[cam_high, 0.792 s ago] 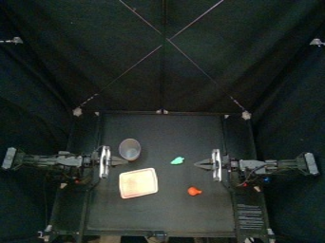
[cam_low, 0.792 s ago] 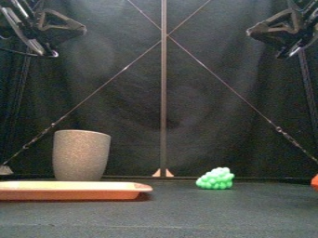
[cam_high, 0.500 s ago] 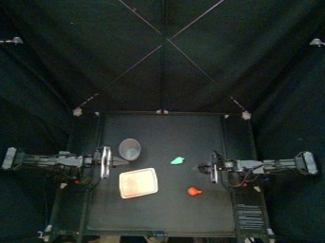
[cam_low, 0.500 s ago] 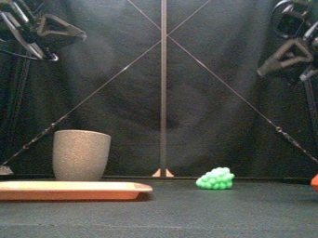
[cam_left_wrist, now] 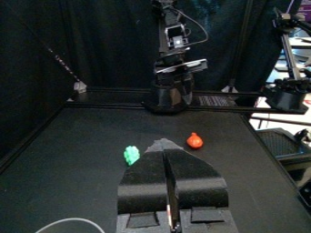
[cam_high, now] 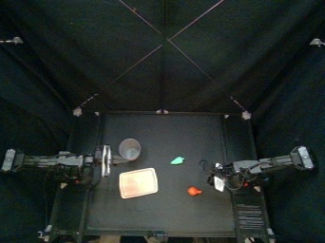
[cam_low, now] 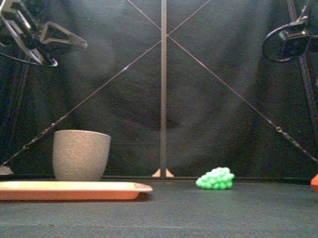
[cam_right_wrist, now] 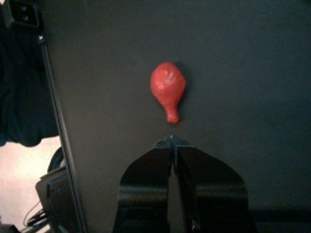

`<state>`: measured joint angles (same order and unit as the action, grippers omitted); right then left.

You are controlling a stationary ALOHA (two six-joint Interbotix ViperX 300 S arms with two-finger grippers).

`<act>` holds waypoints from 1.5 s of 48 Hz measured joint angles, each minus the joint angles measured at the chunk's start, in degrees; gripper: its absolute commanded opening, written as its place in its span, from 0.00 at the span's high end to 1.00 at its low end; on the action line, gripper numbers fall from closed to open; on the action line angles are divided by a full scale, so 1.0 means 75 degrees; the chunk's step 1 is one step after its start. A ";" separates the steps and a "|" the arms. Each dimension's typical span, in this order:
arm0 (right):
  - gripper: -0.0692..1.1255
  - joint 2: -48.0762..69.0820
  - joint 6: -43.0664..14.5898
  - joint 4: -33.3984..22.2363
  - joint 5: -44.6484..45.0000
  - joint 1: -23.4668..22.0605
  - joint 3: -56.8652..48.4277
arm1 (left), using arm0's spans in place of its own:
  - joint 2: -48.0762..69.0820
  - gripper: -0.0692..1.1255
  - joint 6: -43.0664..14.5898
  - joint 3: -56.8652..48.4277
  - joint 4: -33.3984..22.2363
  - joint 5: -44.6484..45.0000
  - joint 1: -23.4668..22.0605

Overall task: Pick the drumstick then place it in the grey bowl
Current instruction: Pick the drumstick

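Right pincer (cam_right_wrist: 174, 142) — jaws closed, empty — hangs near the red drumstick (cam_right_wrist: 168, 87), lying flat on the desk's (cam_high: 165, 209) right front; its long axis lines up with the jaws, thin end toward them. Left pincer (cam_left_wrist: 170, 153), closed too, rests at left.

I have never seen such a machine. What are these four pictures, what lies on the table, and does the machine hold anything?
It is a robot with two black arms, each ending in a gripper of two jaws. One picture looks down from above, one looks level from the front, and two come from cameras on the wrists. On the black table are a tall grey cup, a flat pink tray, green toy grapes and a red toy drumstick. The left gripper and the right gripper are both shut and empty; the right wrist camera looks at the drumstick.
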<state>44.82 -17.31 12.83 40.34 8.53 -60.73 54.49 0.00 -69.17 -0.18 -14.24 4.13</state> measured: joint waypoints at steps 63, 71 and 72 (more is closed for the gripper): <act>0.18 -0.4055 -0.3633 -0.2859 -0.2039 0.1313 0.0457 | -0.0012 0.94 -0.0012 -0.0129 0.0000 -0.0211 0.0152; 0.19 -0.4582 -0.3703 -0.2871 -0.2555 0.1348 0.0469 | -0.0012 0.94 -0.0012 -0.0129 0.0000 -0.0223 0.0152; 0.19 -0.4629 -0.3715 -0.2871 -0.2613 0.1359 0.0480 | -0.0012 0.94 -0.0012 -0.0141 0.0000 -0.0234 0.0152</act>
<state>10.11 -45.18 -8.70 20.74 18.72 -57.13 54.40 -0.09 -70.22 -0.18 -16.00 5.27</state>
